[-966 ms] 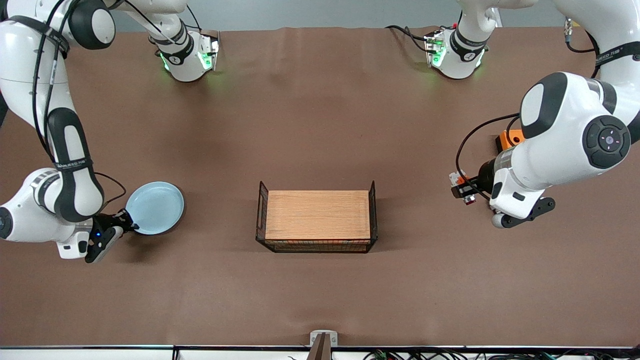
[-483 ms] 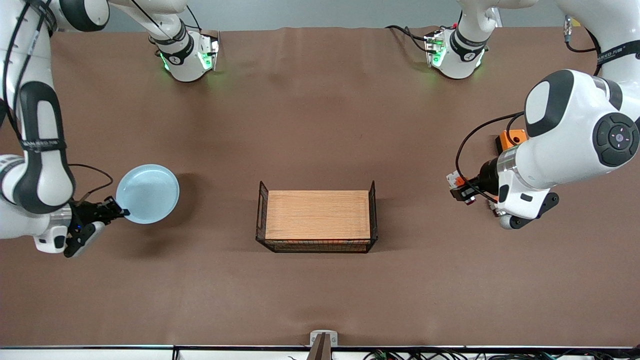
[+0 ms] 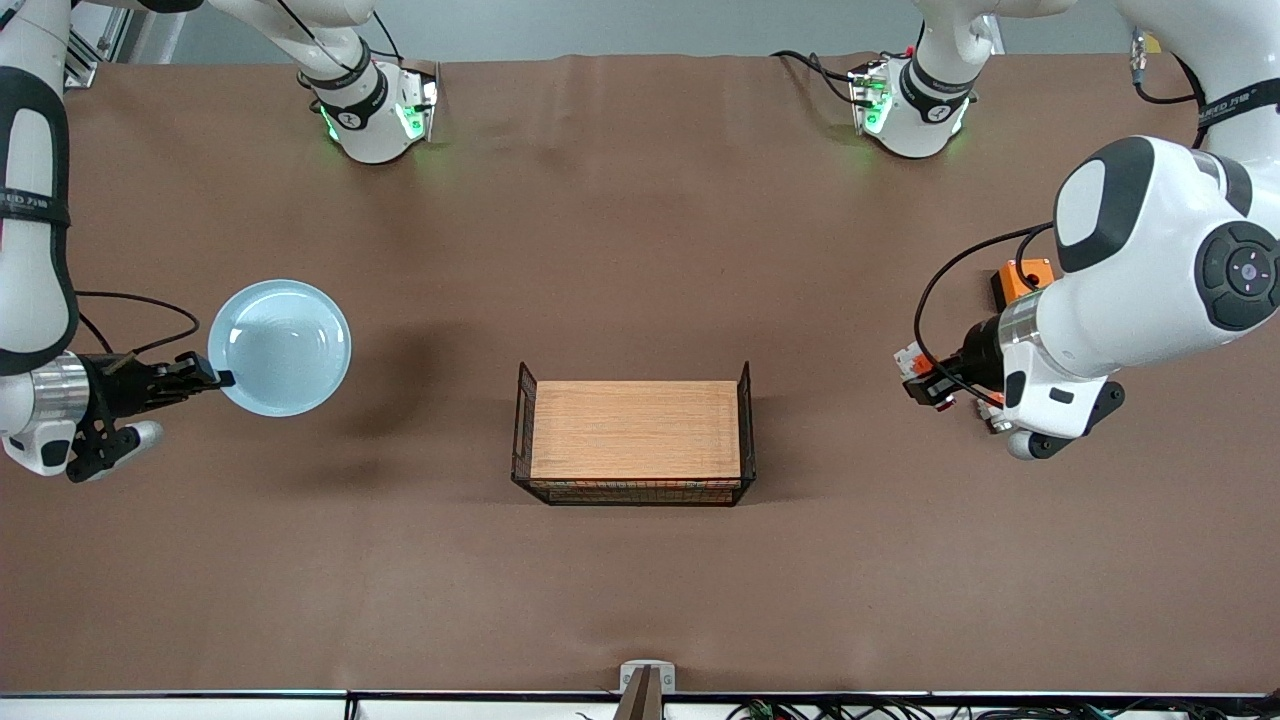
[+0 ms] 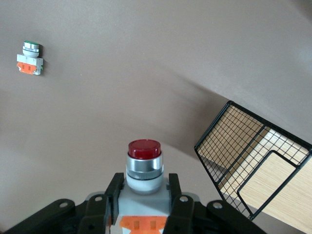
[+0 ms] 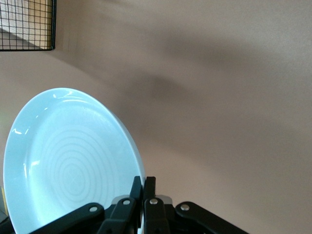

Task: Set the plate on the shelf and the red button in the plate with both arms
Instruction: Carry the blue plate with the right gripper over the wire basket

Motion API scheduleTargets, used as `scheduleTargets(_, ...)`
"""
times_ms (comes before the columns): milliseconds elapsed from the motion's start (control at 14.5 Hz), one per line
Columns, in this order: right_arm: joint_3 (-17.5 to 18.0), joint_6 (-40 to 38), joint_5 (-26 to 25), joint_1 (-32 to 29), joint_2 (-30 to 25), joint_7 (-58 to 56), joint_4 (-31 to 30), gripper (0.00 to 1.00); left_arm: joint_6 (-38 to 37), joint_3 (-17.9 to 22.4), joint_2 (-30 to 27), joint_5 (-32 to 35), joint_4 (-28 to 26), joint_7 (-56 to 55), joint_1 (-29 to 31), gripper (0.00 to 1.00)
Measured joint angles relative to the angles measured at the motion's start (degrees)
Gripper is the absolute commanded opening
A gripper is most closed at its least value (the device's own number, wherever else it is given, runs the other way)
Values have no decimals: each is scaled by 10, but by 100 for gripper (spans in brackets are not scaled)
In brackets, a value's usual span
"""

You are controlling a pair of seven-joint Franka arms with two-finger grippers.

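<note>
The pale blue plate (image 3: 280,347) hangs in the air over the right arm's end of the table. My right gripper (image 3: 214,379) is shut on its rim, and the right wrist view shows the plate (image 5: 68,161) tilted on edge with the fingers (image 5: 144,190) pinching the rim. My left gripper (image 3: 926,386) is shut on the red button (image 3: 918,372), held high over the left arm's end of the table. In the left wrist view the red button (image 4: 144,161) points outward, its white block clamped in the left gripper (image 4: 144,187).
A black wire basket (image 3: 520,420) holding a wooden board stands mid-table; its corner also shows as the basket (image 4: 229,141) in the left wrist view. An orange square box (image 3: 1022,279) sits by the left arm. A similar white-orange switch block (image 4: 30,58) lies on the cloth.
The right arm has lifted the plate off the table and drawn it toward its own end. The left gripper with the red button has barely shifted.
</note>
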Motion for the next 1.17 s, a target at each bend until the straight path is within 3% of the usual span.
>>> scheduleTargets(345,1,-18,-2,19,-8,54,3,0,0,0,0,0,1,-1,0,37)
scheduleTargets(759,6,-80,-2,50,-20,193,34,1,0,0,0,0,1,-1,0,37)
scheduleTargets(1172,9,-87,29,66,-39,345,60,0,0,0,0,0,1,-1,0,37)
